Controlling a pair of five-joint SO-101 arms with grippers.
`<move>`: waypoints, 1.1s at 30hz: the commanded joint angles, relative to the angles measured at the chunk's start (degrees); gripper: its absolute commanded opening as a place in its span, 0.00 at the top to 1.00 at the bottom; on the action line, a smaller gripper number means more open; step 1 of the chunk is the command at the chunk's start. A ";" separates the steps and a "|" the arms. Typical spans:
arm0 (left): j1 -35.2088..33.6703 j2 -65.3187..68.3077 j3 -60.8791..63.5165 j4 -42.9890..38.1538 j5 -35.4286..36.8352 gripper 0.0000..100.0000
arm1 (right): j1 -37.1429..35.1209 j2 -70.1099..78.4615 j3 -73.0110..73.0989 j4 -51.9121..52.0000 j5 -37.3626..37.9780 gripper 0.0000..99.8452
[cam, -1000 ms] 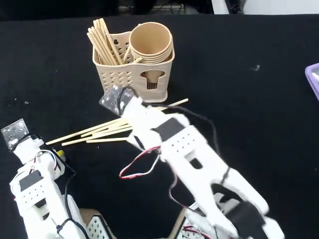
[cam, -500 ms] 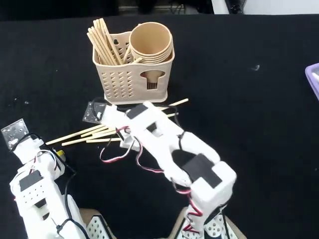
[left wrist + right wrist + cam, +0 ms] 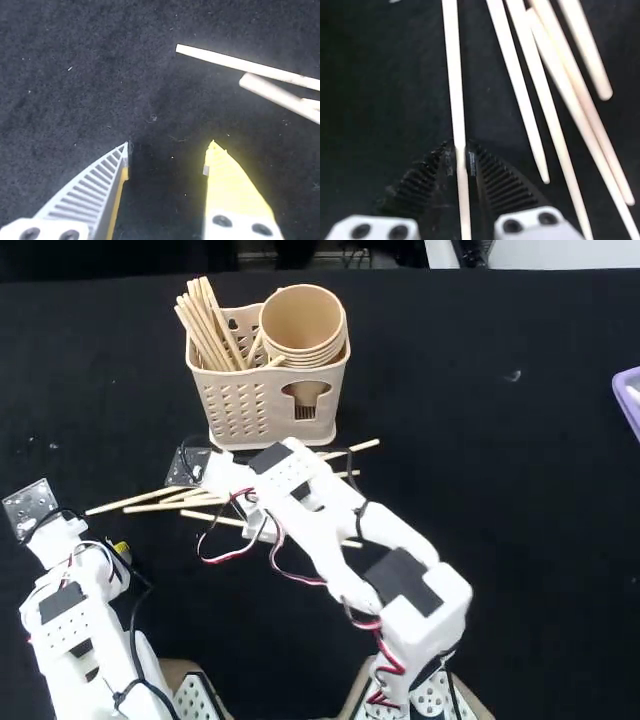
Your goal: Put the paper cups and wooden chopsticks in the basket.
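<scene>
Right hand (image 3: 461, 160) clamped on one chopstick (image 3: 451, 75), basket (image 3: 250, 405) at its 12 o'clock. The thin stick may swivel and slip out. Left hand (image 3: 167, 152) apart.

The black tabletop (image 3: 520, 520) carries a beige basket (image 3: 262, 400) toward its far side, loose wooden chopsticks (image 3: 120, 504) scattered before it, and a purple object (image 3: 630, 400) at one edge.

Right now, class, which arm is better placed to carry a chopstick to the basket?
Right: the right gripper is shut on one pale wooden chopstick; the left gripper is open, holding nothing.
</scene>
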 commanded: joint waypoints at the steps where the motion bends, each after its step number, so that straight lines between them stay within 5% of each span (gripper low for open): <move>1: 0.48 -0.70 -1.98 -0.97 0.09 0.75 | -0.44 -6.99 -1.10 2.02 0.53 0.99; 9: 0.48 -0.70 -1.98 -0.97 0.09 0.75 | -0.44 -2.24 -2.24 -8.70 0.00 0.98; 14: 0.48 -0.70 -1.98 -0.97 0.09 0.75 | -0.44 1.36 -6.20 -7.30 -1.32 0.76; 17: 0.48 -0.70 -1.98 -0.97 0.09 0.75 | -0.79 2.77 -6.37 -7.74 0.09 0.72; 24: 0.48 -0.70 -1.98 -0.97 0.09 0.75 | -0.35 6.99 -6.64 -9.85 0.35 0.80; 29: 0.40 -0.70 -1.98 -0.97 0.09 0.75 | -0.35 6.99 -6.20 -8.79 1.85 0.99; 33: 0.40 -0.70 -1.98 -0.97 0.09 0.75 | -0.62 1.27 -6.11 -1.23 1.23 0.99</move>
